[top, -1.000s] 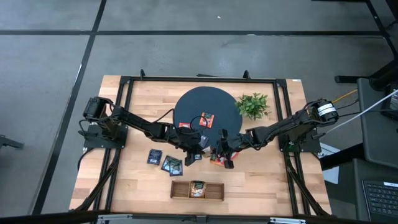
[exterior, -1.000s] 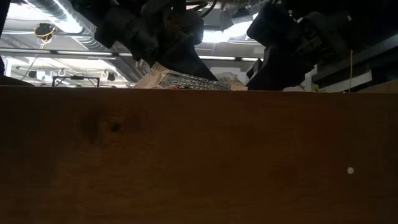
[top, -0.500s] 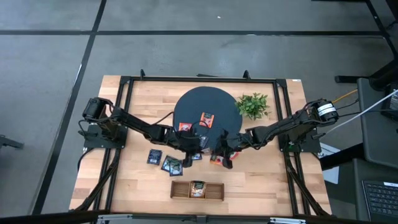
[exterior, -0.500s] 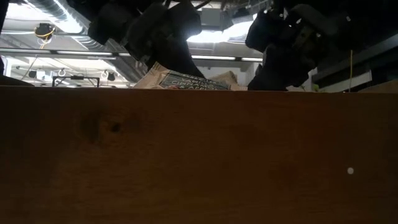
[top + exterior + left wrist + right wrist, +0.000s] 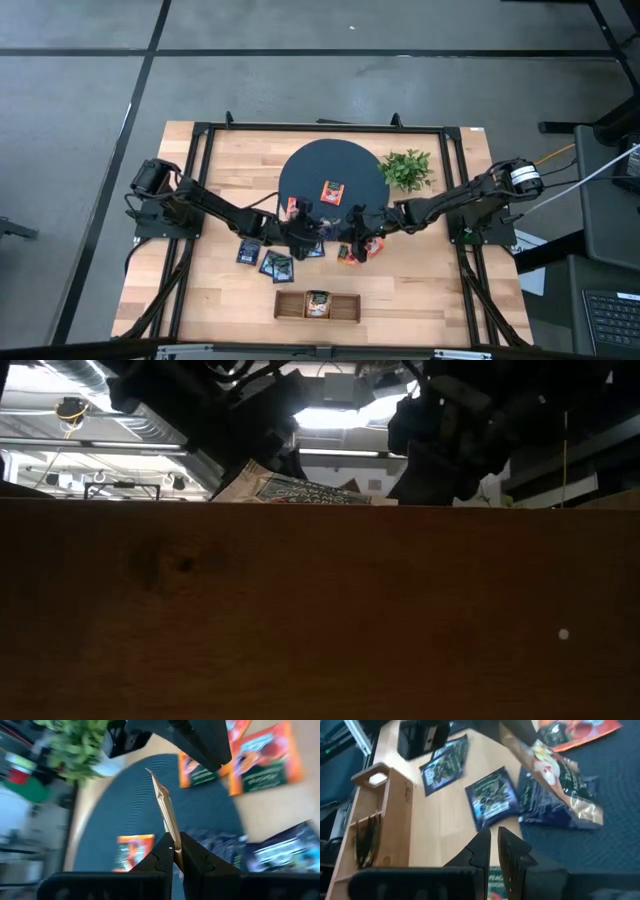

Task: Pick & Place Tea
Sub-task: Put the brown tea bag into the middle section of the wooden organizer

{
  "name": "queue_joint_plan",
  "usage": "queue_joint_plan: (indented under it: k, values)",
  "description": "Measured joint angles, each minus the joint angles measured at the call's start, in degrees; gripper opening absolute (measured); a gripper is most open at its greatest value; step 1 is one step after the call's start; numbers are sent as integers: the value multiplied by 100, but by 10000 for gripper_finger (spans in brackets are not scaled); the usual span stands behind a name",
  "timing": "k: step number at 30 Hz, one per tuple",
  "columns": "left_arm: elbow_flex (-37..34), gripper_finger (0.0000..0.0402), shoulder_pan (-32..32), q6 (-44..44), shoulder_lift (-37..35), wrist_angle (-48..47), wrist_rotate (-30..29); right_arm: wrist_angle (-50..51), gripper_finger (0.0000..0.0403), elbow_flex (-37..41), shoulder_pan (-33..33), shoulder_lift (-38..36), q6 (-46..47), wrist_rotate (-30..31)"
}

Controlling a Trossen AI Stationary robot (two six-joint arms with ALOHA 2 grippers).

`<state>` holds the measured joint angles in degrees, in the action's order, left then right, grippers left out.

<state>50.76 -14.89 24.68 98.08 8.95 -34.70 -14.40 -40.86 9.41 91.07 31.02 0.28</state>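
Table (image 5: pixel 420 290): one wooden top, seen whole from above.
Black disc (image 5: pixel 345 165): one round dark mat at the middle rear of the table.
Arms: two, both reaching to the disc's front edge.
Plant (image 5: pixel 406 168): one leafy green sprig just right of the disc.
Tray (image 5: pixel 345 308): one narrow wooden three-compartment tray near the front edge, long axis left to right; one beige sachet (image 5: pixel 317 303) is lodged in its middle compartment.
Sachets on the disc: two orange sachets are seen lying flat.
Sachets on the wood: four dark sachets are counted, dark sachet (image 5: pixel 247 252) being leftmost, all lying flat front-left of the disc.
Left gripper (image 5: pixel 173 851): fingers are pinched together on a thin gold-edged sachet (image 5: pixel 165 815), held edge-on, its long axis running straight away from the fingers, over the disc's front edge.
Right gripper (image 5: pixel 493 841): fingers are drawn together with nothing seen between them, above the table just off the disc's front edge, near an orange sachet on the wood (image 5: pixel 347 256).
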Motion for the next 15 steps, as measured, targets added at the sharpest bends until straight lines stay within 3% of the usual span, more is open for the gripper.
queue_joint_plan:
  k: [4, 9, 15]
  values:
    - [0, 9, -169, 782, 0, 1, -816, -250, 56, 0, -144, 0, -129, 8]
    - [0, 9, -344, 1754, 0, 0, -1886, -608, 113, 0, -459, 0, 169, 9]
    - [0, 8, -388, 2526, 0, 1, -2772, -1231, 174, 0, -846, 0, 640, 2]
